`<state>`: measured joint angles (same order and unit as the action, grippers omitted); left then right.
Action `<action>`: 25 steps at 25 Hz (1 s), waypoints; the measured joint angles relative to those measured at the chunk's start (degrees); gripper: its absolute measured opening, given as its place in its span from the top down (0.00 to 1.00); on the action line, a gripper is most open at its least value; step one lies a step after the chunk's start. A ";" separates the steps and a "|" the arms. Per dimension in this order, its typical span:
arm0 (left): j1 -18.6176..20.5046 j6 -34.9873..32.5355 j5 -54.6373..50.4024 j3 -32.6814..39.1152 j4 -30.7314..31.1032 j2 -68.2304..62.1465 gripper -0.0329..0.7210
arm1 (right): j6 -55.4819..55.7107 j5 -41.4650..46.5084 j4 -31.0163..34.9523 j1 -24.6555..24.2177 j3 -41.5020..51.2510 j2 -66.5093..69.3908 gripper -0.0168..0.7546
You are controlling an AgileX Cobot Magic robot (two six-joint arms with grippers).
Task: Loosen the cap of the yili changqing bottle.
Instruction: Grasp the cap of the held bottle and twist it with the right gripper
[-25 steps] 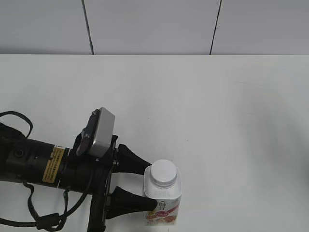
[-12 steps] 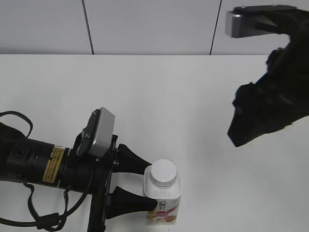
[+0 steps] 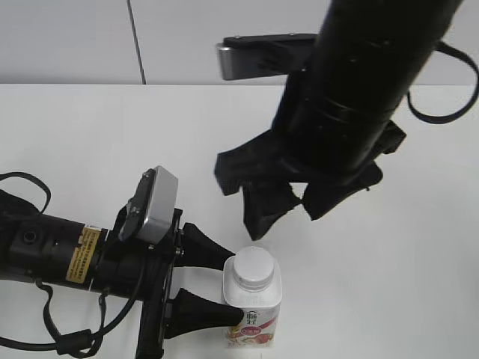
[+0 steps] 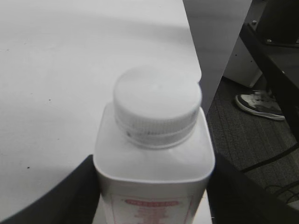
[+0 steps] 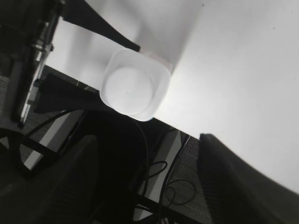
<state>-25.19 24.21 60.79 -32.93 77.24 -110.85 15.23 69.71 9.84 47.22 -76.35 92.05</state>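
The yili changqing bottle (image 3: 256, 308) stands upright at the table's front edge, white with a red-orange label. Its white ribbed cap (image 3: 251, 268) sits on the neck. My left gripper (image 3: 233, 290) comes in from the left, shut on the bottle's body below the shoulders, one black finger (image 4: 65, 200) on each side. The left wrist view shows the bottle (image 4: 154, 172) and cap (image 4: 157, 105) close up. My right gripper (image 3: 290, 215) hangs open just above and behind the cap, touching nothing. In the right wrist view the cap (image 5: 128, 91) lies ahead of the open right gripper (image 5: 154, 182).
The white table (image 3: 150, 134) runs back to a grey panelled wall (image 3: 224, 37). The bottle stands right at the table's front edge; beyond it are dark floor and loose cables (image 5: 175, 186). A shoe (image 4: 259, 105) lies on the floor.
My right arm has come into view from the upper right and swung down and left until its gripper hangs over the bottle. The left gripper and bottle have not moved.
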 joint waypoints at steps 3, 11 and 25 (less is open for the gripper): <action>0.00 0.00 0.00 0.00 0.00 0.00 0.39 | 0.82 -0.06 0.06 1.71 -2.57 3.30 0.30; 0.00 0.00 -0.04 0.00 0.00 0.00 0.39 | 4.49 -0.06 -0.84 4.80 -3.22 7.16 0.30; 0.00 -0.02 -0.11 0.00 0.00 0.00 0.39 | 9.46 -6.70 -2.51 5.18 1.05 7.16 0.30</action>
<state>-25.19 24.19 60.67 -32.93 77.24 -110.85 24.69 63.01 7.33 52.40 -75.30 99.21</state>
